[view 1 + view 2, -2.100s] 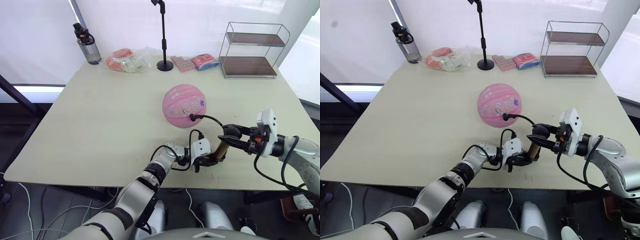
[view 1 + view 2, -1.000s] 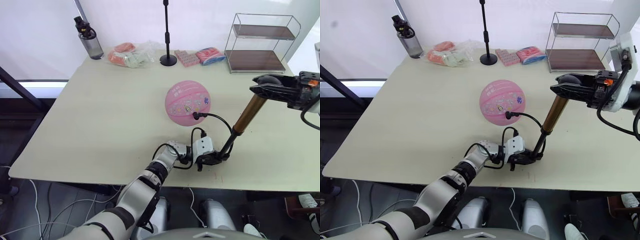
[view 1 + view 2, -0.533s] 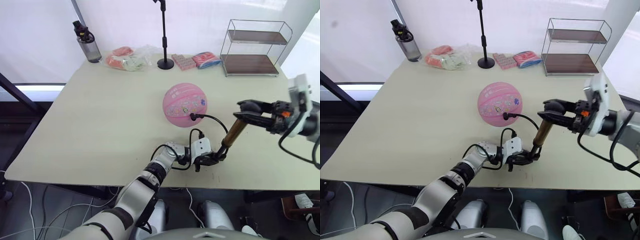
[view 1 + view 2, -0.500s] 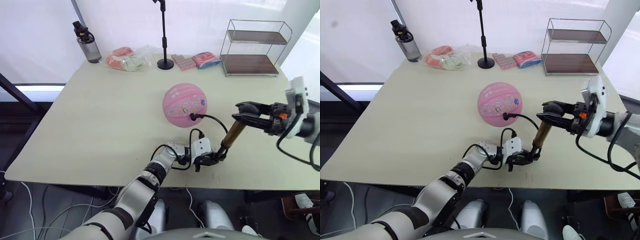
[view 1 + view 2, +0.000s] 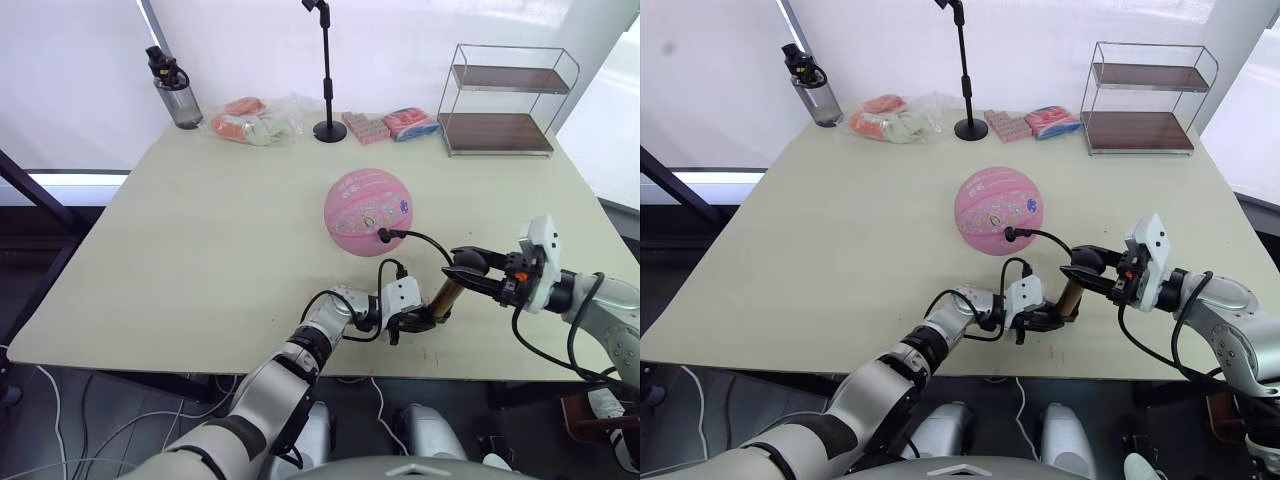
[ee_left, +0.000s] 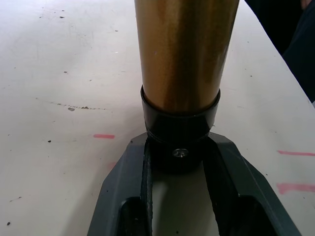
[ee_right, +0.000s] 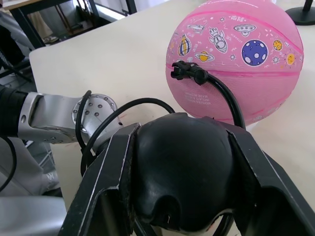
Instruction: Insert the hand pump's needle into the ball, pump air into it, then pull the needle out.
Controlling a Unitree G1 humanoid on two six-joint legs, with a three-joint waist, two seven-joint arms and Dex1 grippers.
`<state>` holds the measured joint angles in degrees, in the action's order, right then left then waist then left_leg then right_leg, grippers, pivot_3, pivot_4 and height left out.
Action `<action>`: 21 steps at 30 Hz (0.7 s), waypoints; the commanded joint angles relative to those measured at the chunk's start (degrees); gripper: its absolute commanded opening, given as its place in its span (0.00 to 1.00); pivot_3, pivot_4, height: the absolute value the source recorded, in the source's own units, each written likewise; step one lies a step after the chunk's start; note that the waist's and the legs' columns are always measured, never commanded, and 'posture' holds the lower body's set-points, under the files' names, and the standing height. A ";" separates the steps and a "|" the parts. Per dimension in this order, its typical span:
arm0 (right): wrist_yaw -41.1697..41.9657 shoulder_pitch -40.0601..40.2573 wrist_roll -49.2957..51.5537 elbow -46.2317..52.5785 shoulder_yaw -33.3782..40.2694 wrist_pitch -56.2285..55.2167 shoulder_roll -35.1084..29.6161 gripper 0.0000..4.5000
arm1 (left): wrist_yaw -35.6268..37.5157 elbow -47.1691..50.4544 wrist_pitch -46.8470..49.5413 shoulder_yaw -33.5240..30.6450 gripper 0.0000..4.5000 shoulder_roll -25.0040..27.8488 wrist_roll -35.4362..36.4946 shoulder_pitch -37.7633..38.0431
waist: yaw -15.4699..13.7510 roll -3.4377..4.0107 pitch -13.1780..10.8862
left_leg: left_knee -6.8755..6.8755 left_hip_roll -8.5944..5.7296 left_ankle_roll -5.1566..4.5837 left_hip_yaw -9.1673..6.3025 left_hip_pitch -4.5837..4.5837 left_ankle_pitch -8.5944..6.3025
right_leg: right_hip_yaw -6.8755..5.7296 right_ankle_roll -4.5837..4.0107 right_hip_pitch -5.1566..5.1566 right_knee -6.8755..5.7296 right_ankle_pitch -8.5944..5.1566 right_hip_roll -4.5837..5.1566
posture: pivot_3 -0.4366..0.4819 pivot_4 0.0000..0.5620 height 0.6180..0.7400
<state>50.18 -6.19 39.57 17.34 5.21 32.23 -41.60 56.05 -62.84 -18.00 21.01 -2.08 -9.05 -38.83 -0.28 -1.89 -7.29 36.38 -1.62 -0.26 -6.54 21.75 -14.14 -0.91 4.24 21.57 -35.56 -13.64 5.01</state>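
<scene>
Count on the table (image 5: 200, 250): one ball (image 5: 368, 212), one hand pump (image 5: 441, 296), one hose (image 5: 425, 239), one water bottle (image 5: 174, 90), one black stand (image 5: 328, 70), one two-shelf wire rack (image 5: 505, 98), a cluster of packets (image 5: 262, 120) at the far edge plus two more pink packets (image 5: 390, 124) beside the stand.

The ball sits near the table's middle, resting on the surface. The hose fitting (image 7: 189, 73) is seated against the ball's near side; the needle itself is not visible, hidden in the fitting or the ball. From there the hose loops down toward the pump's base.

The pump stands tilted near the front edge of the table, base toward my left, handle toward my right.

Left arm: reaches forward low over the table, forearm nearly flat. My left gripper (image 5: 415, 321) is clamped on the pump's black bottom cap (image 6: 179, 132), one finger (image 6: 129, 187) on each side, pressing it to the table.

Right arm: comes in from the right, elbow out, forearm roughly level. My right gripper (image 5: 462, 272) is closed around the pump's black handle (image 7: 184, 172), fingers (image 7: 110, 172) hugging both flanks of it. Little of the gold barrel shows between handle and base.
</scene>
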 commanded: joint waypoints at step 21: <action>1.43 -22.34 27.24 -2.58 20.29 22.49 -17.19 0.43 | 0.26 -8.12 5.51 2.50 0.23 2.86 -4.55 3.75 | -0.50 0.53 -1.03 | 0.01 -0.12 -0.04 0.05 0.21 0.03 | -0.02 0.08 0.10 0.02 0.05 0.12 | 0.48 0.27 0.93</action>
<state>51.85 -25.68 64.26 15.13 21.25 54.28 -57.06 57.43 -62.42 -18.04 20.78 -2.60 -8.75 -39.71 -0.77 -1.36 -8.32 36.39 -1.74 -0.30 -6.49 21.96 -14.12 -0.93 4.33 21.67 -35.54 -13.59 5.13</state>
